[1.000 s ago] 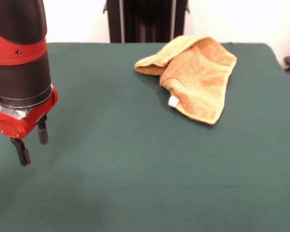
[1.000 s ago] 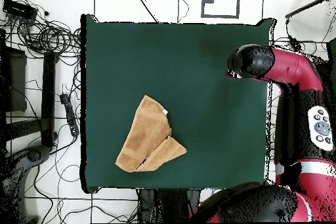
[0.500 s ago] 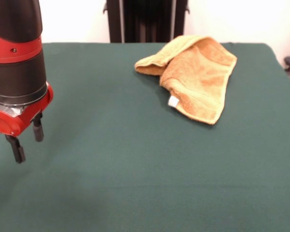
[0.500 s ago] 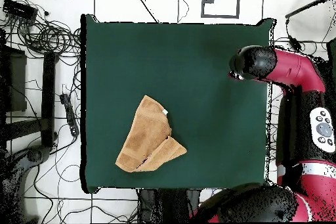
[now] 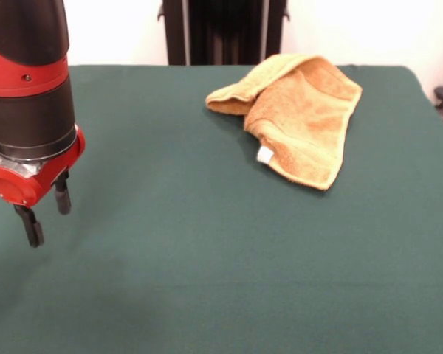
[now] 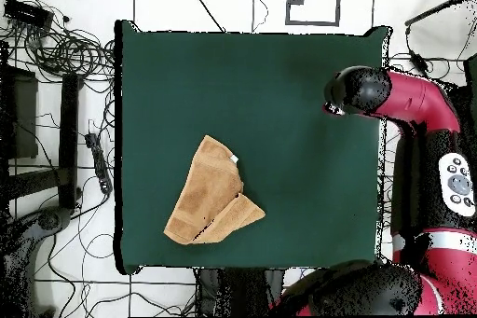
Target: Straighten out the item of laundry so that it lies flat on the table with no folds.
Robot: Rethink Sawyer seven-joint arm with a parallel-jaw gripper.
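We see the small orange-yellow terry hand towel lying folded over itself (white tag showing) toward one edge of the large dark green felt-covered table. Well apart, the red-and-black arm's gripper hangs above bare cloth, fingers parted and empty.

Arm cut off by top and left edges of front frame. Table cut off at bottom and both sides there. Gripper hidden beneath arm's head in overhead frame. Underside of folded towel hidden; print on its white tag too small to read.
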